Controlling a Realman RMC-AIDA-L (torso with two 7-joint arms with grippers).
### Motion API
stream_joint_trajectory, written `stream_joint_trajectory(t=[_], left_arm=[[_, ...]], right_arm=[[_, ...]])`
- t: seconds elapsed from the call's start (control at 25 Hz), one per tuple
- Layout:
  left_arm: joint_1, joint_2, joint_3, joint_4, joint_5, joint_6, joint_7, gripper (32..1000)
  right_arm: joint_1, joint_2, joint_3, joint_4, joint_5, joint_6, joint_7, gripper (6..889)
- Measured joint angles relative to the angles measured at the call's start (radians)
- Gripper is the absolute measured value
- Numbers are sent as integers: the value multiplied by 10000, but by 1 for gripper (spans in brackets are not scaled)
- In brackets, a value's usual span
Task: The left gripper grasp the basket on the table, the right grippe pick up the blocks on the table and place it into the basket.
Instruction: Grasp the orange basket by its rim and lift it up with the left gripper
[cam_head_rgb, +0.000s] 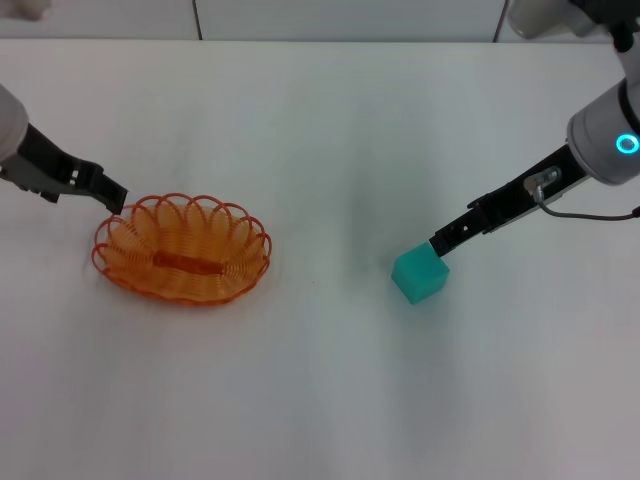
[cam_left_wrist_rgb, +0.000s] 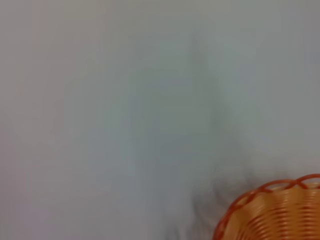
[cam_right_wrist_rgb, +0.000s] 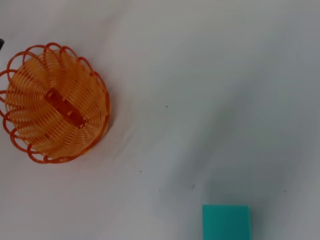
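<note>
The big white table (cam_head_rgb: 330, 130) is filling almost the whole view. The orange basket (cam_head_rgb: 183, 249) is sitting on its left part, its long side running left to right. The left gripper (cam_head_rgb: 112, 195) is near the basket's far-left rim; its grip cannot be told. The right grippe (cam_head_rgb: 440, 246) is above the block (cam_head_rgb: 419, 276), grip unclear too.

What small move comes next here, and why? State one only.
Probably the left gripper should move on to the basket's rim. The right gripper's tip is above the teal cube, its grip unclear, and the cube rests on the table, well apart from the orange basket. The basket is empty, and the left gripper is near its rim with its grip unclear, so the basket may still be unsecured.
</note>
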Motion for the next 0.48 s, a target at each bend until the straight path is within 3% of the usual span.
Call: stream_joint_trajectory(t=[0.24, 0.48], left_arm=[[-100, 0, -24, -1149, 85, 857, 383, 862], [-134, -47, -31, -1318, 88, 1025, 524, 862]], right_arm=[[-25, 0, 31, 15, 7, -12, -38, 861], [-32, 0, 52, 14, 26, -14, -123, 862]])
